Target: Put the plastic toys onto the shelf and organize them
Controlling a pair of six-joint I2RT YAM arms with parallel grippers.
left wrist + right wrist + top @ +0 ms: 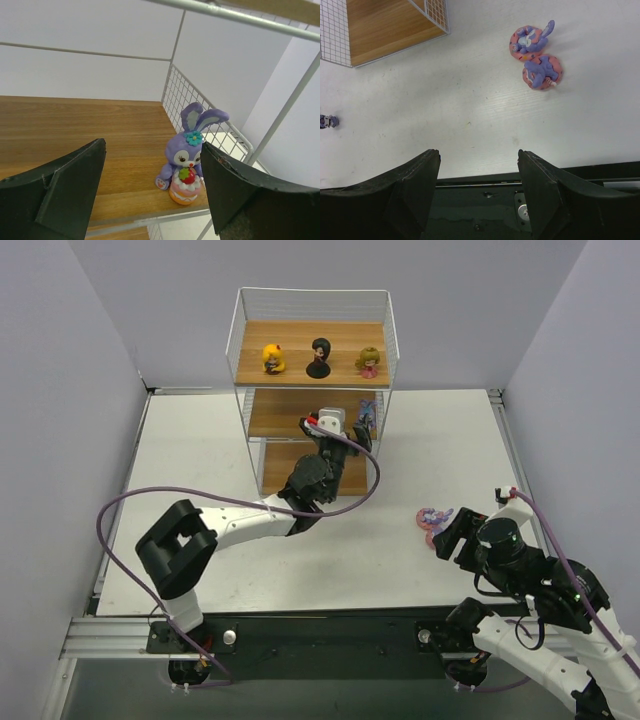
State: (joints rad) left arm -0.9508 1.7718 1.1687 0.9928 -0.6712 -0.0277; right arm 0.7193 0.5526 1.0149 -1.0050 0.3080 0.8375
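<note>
The shelf point(312, 310) stands at 12 o'clock on the white counter point(200, 440). Three big-headed dolls point(319, 358) stand in one row on its top board, so I judge that each tier is meant for one kind of toy.

The left claw point(152, 160) reaches into the middle tier. Its jaws are spread wide and it grasps nothing. The purple bunny point(190, 155) stands upright just beyond it, at the 3 o'clock end of the board beside the wire side. It is close to the right finger; whether they touch I cannot tell. This corner place leaves free board for the others, I think.

The right claw point(477, 160) is also spread and empty above bare counter. Two more bunnies point(542, 72) lie against each other just beyond it. A small dark blue figure point(327, 121) lies at 9 o'clock.
</note>
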